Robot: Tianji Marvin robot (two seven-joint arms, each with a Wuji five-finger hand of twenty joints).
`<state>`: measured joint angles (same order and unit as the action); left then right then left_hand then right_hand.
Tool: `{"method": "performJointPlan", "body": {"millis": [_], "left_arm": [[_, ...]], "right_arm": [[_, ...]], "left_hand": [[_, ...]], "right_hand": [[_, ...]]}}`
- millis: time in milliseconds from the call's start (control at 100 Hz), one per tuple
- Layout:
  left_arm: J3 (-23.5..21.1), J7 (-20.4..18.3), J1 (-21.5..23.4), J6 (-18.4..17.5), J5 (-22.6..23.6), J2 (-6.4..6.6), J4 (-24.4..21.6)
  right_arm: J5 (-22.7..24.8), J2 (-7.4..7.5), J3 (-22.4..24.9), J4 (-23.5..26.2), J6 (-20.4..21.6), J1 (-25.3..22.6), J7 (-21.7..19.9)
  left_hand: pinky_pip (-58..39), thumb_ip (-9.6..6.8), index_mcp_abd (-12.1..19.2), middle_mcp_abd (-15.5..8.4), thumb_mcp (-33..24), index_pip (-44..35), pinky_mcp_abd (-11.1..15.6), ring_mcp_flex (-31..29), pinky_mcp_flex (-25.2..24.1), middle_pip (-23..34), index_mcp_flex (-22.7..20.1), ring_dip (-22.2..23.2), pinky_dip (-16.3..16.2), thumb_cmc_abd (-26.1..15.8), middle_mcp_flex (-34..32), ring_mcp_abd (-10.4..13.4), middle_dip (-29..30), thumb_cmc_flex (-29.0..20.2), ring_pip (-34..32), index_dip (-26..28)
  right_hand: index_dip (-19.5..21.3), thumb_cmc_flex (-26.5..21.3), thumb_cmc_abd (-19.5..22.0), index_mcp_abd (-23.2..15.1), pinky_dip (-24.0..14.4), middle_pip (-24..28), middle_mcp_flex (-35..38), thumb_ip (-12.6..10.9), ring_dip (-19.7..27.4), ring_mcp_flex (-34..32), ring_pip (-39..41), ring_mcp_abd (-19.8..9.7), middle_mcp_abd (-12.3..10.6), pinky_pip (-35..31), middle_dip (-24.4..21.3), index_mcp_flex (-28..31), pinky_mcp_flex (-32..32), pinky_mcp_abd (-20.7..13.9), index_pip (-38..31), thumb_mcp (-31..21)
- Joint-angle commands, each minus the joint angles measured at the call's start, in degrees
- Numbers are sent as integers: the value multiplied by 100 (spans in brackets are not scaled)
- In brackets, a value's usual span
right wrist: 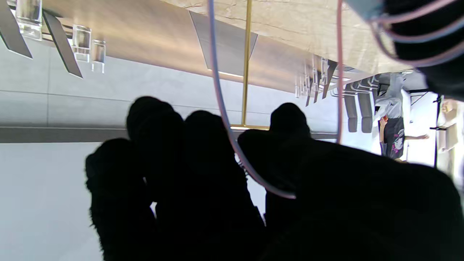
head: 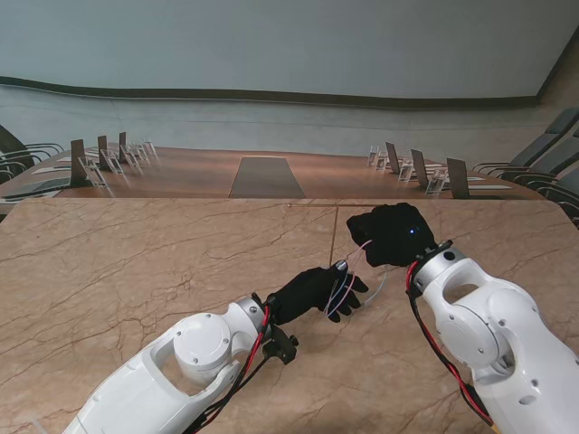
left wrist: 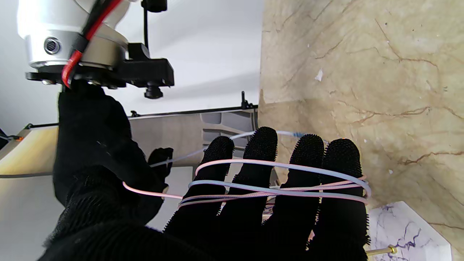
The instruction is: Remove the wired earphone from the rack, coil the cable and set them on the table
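The earphone cable (head: 341, 296), pink and pale blue, is wound in several loops around the four straight fingers of my left hand (head: 310, 290), which hovers over the marble table (head: 136, 271). The left wrist view shows the loops (left wrist: 279, 190) crossing the gloved fingers (left wrist: 261, 152). A free strand rises to my right hand (head: 393, 233), farther from me and to the right, whose fingers are closed on it. In the right wrist view the strand (right wrist: 221, 101) runs down between the dark fingers (right wrist: 203, 174). The rack's gold rod (right wrist: 247, 72) and white marble base (left wrist: 406, 228) stand close by. The earbuds are hidden.
A long wooden conference table (head: 262, 172) with name plates and chairs (head: 90, 154) lies beyond my table's far edge. A person (right wrist: 393, 134) stands far off in the room.
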<state>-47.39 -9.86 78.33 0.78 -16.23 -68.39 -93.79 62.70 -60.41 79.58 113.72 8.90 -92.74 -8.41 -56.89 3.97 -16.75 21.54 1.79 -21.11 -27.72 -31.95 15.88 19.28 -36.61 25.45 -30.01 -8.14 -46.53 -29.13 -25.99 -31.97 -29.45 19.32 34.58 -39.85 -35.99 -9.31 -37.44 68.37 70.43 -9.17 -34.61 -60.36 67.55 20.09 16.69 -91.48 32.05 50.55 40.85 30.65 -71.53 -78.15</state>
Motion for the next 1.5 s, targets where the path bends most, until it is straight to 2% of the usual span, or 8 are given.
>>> {"method": "performJointPlan", "body": {"millis": [0, 290, 810, 1010, 1490], "left_arm": [[-9, 15, 16, 39, 53, -24, 17], [-11, 98, -24, 92, 107, -53, 90], [-49, 458, -44, -25, 168, -151, 184], [-131, 530, -20, -131, 154, -160, 193], [-197, 537, -13, -297, 213, -135, 165]], "right_arm": [[53, 22, 18, 144, 130, -106, 70], [-1, 35, 279, 641, 550, -571, -54], [-100, 64, 431, 1180, 759, -1187, -428], [-144, 51, 353, 1240, 460, -1430, -443], [-336, 63, -418, 805, -804, -1567, -656]], "left_hand": [[109, -178, 213, -90, 3, 199, -39, 102, -74, -82, 182, -115, 82, -81, 79, 86, 73, 286, 60, -81], [-129, -181, 262, -126, -6, 242, -6, 48, -66, -69, 280, -17, -30, -78, 159, 127, 119, 296, -48, -97], [598, -167, 377, -307, -4, 391, 639, 620, -711, -417, 534, -135, 330, -66, 628, 538, 290, 309, 495, -163], [895, -159, 366, -388, -9, 440, 972, 786, -855, -540, 571, -166, 500, -54, 768, 680, 356, 270, 679, -187], [1114, -157, 411, -465, -12, 436, 1235, 872, -940, -604, 610, -222, 632, -32, 844, 853, 407, 223, 816, -186]], "right_hand": [[-4, 168, -275, 89, -32, -15, 203, -99, 6, -350, 186, 362, 564, -529, 60, 244, 176, -314, -304, -295], [-68, 193, -419, 145, 15, -59, 354, -77, 20, -550, 179, 390, 537, -556, 95, 309, 413, -181, -308, -441], [-191, 219, -751, 239, 78, -38, 625, -2, 8, -867, 243, 442, 530, -651, 212, 435, 764, 45, -289, -697], [-290, 200, -912, 307, 132, -55, 714, 116, 25, -966, 238, 484, 552, -653, 211, 506, 877, 161, -296, -837], [-375, 105, -994, 433, 154, -155, 690, 340, 39, -869, 166, 601, 662, -588, 178, 518, 742, 291, -283, -915]]}}
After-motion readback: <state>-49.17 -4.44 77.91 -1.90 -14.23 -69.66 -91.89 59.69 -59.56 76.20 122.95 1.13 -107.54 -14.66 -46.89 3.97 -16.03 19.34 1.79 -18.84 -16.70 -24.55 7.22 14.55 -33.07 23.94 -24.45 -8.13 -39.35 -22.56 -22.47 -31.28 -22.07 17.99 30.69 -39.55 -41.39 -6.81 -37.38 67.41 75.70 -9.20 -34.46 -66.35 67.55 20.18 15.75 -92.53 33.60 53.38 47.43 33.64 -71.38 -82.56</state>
